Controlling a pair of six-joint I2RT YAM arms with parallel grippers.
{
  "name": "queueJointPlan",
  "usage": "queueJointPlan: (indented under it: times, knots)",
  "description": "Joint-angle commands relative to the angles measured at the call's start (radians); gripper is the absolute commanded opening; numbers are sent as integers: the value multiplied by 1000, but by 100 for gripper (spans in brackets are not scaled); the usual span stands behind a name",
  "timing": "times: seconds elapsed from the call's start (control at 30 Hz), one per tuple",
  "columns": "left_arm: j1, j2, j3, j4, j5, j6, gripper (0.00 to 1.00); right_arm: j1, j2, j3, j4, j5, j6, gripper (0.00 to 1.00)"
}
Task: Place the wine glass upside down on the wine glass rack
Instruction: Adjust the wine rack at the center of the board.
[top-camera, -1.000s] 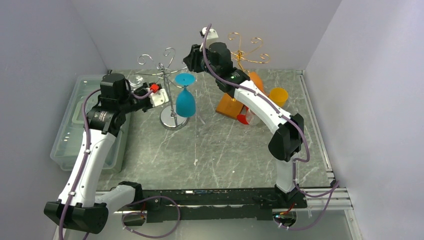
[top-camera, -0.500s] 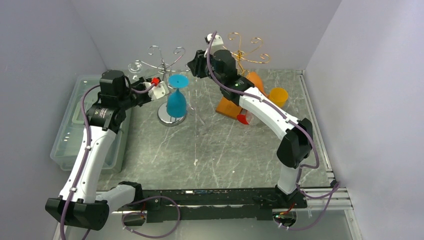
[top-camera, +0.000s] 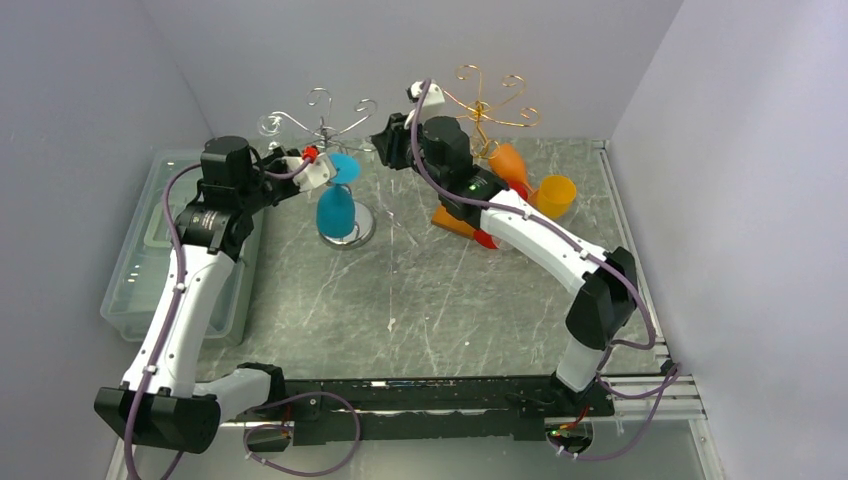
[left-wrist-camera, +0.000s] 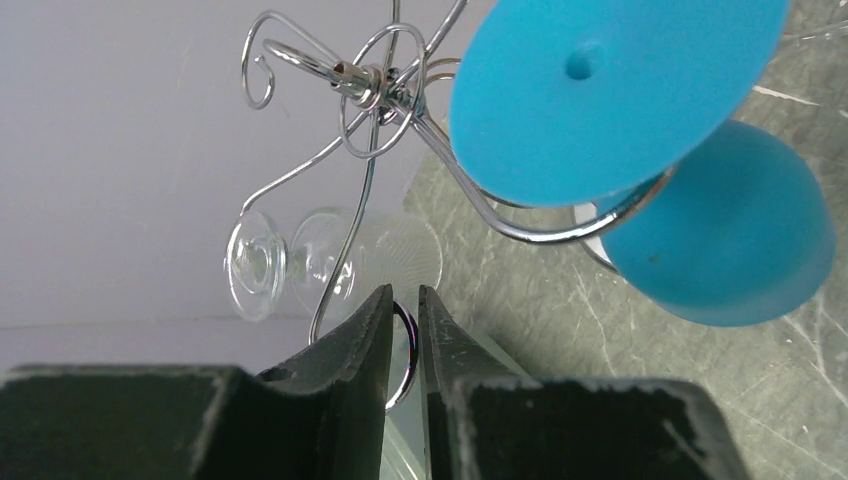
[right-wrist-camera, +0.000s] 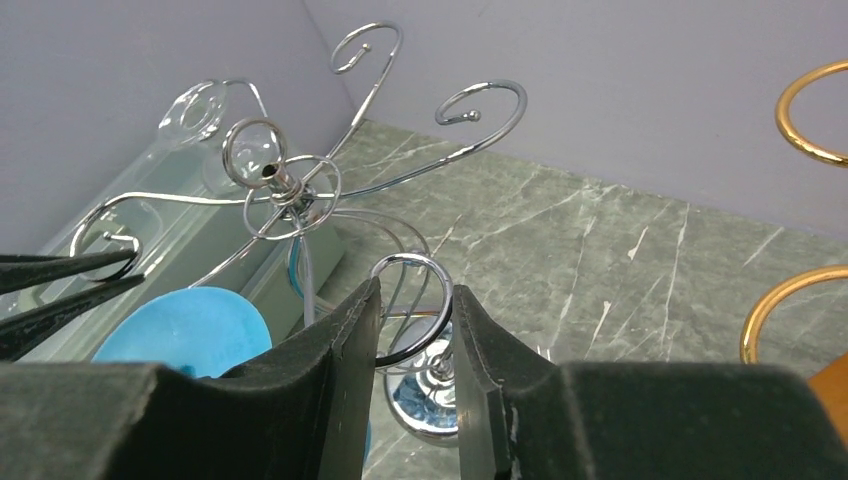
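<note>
Grey marbled table (top-camera: 430, 290) fills the floor, with a clear bin (top-camera: 140, 260) along its left edge and a gold rack (top-camera: 490, 100) with orange cups (top-camera: 555, 192) crowding the far right. The rack (top-camera: 322, 128) stands back-left. The blue glass (top-camera: 335, 210) hangs from one of its arms, bowl down and foot caught in the wire, so the placing looks done. What remains is to let go and back off. A clear glass (left-wrist-camera: 330, 262) hangs on the wall side. The left gripper (left-wrist-camera: 404, 300) has narrow jaws pinching a wire curl. The right gripper (right-wrist-camera: 412, 300) has slightly wider jaws clasping another loop. Open room lies toward the near table. Walls and wire curls hem in the far side.
</note>
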Motion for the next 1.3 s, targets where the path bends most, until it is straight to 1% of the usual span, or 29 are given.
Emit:
queueJointPlan:
  times: [0.0, 0.2, 0.4, 0.53, 0.87, 1.0, 1.17, 1.27]
  knots:
    - [8, 38, 45, 99, 22, 8, 20, 64, -21, -60, -60, -82, 9, 19]
    - [39, 70, 66, 126, 44, 12, 20, 90, -53, -109, -45, -64, 15, 19]
    - [45, 91, 76, 148, 67, 13, 21, 116, -92, -174, -30, -38, 26, 18]
    - [45, 106, 81, 159, 75, 12, 24, 132, -111, -212, -24, -33, 36, 18]
    - [48, 135, 110, 167, 86, 23, 27, 133, -96, -196, -55, 4, 30, 19]
    - [48, 159, 136, 161, 99, 8, 29, 128, -99, -201, -70, 24, 37, 24]
    - [48, 203, 198, 150, 115, -25, 30, 124, -116, -220, -77, 38, 38, 32]
    - [48, 213, 237, 126, 122, -55, 33, 120, -129, -227, -85, 53, 29, 41]
